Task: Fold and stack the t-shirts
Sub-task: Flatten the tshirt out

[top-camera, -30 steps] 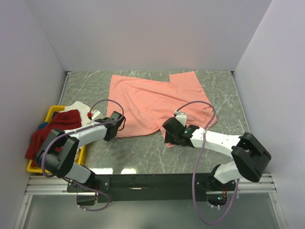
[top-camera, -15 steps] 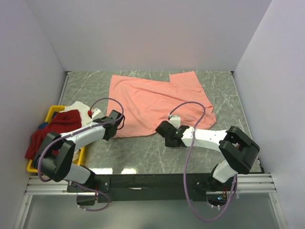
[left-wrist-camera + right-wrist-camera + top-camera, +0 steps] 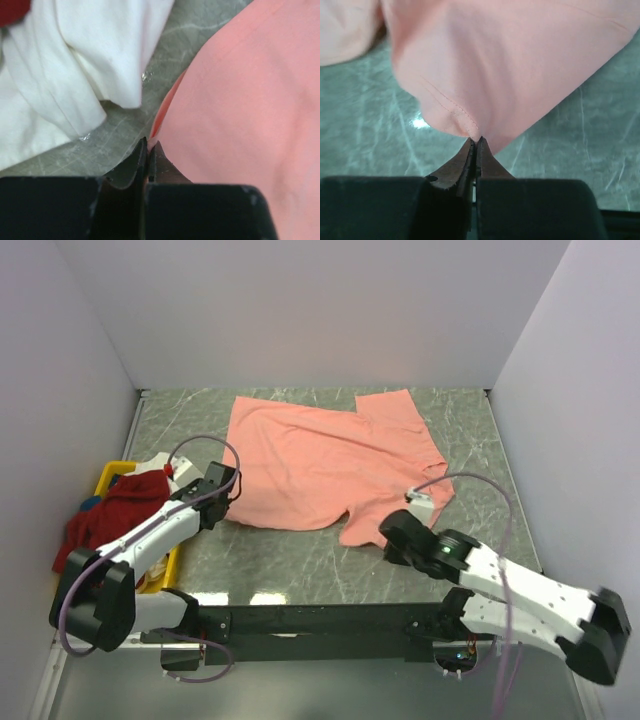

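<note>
Pincers (image 3: 148, 148) (image 3: 475, 143) tight on salmon-pink t-shirt (image 3: 320, 455)

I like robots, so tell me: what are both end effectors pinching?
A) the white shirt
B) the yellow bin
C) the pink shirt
C: in the wrist views the left end effector and the right end effector are each closed on an edge of the pink shirt.

Your left gripper (image 3: 149, 150): jaws pressed together, pinching pink shirt (image 3: 240, 100) edge. Pink shirt fills right side, smooth. White shirt (image 3: 75, 65) bunched at left; strip of table (image 3: 120, 130) between them. Red shirt (image 3: 12, 7): sliver in corner, against white.
</note>
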`<state>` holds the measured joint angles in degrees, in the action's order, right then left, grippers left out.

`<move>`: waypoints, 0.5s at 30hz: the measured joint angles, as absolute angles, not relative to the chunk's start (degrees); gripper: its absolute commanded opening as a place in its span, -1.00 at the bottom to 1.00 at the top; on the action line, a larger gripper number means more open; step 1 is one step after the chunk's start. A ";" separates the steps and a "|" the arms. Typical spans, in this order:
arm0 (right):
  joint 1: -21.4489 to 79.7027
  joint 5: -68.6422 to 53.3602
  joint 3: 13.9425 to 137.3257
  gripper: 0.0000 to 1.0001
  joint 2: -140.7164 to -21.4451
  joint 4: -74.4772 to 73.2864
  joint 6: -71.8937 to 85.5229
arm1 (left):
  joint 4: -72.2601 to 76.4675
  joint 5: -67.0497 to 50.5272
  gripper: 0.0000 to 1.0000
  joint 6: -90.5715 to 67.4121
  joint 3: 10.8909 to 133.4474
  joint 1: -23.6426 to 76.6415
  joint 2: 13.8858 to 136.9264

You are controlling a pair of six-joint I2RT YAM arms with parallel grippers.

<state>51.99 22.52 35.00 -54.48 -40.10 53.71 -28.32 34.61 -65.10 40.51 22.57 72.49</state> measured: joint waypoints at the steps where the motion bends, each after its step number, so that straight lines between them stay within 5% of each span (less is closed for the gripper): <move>1: 51.99 22.06 34.39 -1.00 -50.72 -41.41 54.52 | -28.36 34.41 -0.99 -64.84 40.51 22.06 71.90; 10: 51.99 20.18 33.61 -0.78 -36.34 -50.30 60.49 | -28.64 32.91 -0.99 -62.00 40.51 17.82 67.68; 13: 51.99 20.23 33.30 -0.19 -34.83 -52.84 62.76 | -28.86 31.88 -0.99 -61.58 40.53 15.86 67.05; 14: 51.99 20.27 33.30 0.29 -34.35 -53.65 63.70 | -28.93 31.22 -0.99 -61.49 40.60 15.18 66.83; 15: 51.99 20.34 33.30 0.46 -33.61 -54.19 64.79 | -29.02 30.85 -0.99 -61.39 40.75 14.68 66.67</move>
<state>51.99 20.34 33.30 -33.61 -54.19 64.79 -29.02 30.85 -61.39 40.75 14.68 66.67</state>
